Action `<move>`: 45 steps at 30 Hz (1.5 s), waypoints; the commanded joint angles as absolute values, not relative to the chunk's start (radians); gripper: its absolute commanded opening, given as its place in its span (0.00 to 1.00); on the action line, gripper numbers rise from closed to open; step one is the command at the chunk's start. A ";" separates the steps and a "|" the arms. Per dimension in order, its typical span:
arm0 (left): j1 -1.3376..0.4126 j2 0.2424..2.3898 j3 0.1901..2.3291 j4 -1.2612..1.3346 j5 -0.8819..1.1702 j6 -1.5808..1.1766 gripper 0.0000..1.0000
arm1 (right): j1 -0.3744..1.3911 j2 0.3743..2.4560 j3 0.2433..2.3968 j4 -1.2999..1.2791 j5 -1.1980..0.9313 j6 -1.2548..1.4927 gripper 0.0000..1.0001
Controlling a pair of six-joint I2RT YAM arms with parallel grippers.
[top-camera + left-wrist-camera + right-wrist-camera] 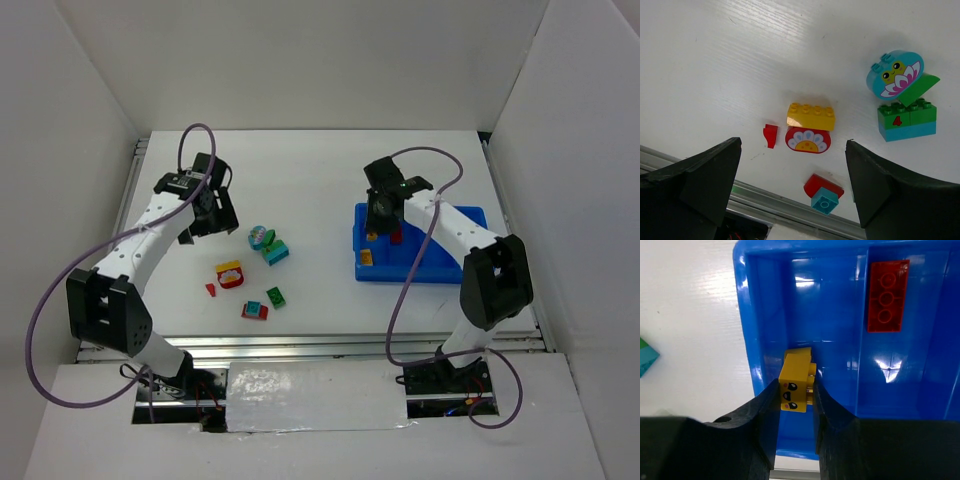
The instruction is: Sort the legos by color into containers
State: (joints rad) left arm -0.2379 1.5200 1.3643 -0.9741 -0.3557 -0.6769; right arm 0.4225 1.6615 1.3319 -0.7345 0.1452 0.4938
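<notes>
My right gripper [794, 390] is shut on a yellow lego with a printed face [796, 380], low over the left compartment of the blue tray [741, 315]. A red lego [885, 295] lies in the compartment to its right. My left gripper [792, 150] hangs open above loose legos on the table: a yellow brick on a red flower piece [810, 117], a small red piece [770, 135], a red-and-teal piece [824, 192], a teal flower piece [895, 74] and a green-and-teal brick [906, 121]. From above, the left gripper [213, 212] is left of this cluster [230, 274].
A green lego [275, 297] lies near the table's front. An aluminium rail [780, 205] runs along the near table edge. White walls enclose the table on the left, back and right. The tray [440, 268] sits at the right, under the right arm.
</notes>
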 commanded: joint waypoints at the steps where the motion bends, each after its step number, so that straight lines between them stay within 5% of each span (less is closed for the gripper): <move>1: -0.233 1.540 1.413 -0.962 -0.359 -0.653 0.98 | 0.419 1.674 1.325 -0.761 0.123 0.474 0.00; 20: -0.230 1.551 1.463 -0.905 -0.351 -0.591 0.98 | 0.462 1.520 1.121 -0.753 -0.005 0.520 0.00; 36: -0.232 1.428 1.425 -0.919 -0.362 -0.611 0.99 | 0.448 1.628 1.287 -0.729 0.101 0.476 0.02; 45: -0.230 1.338 1.353 -0.953 -0.408 -0.617 1.00 | 0.445 1.648 1.301 -0.742 0.120 0.474 0.12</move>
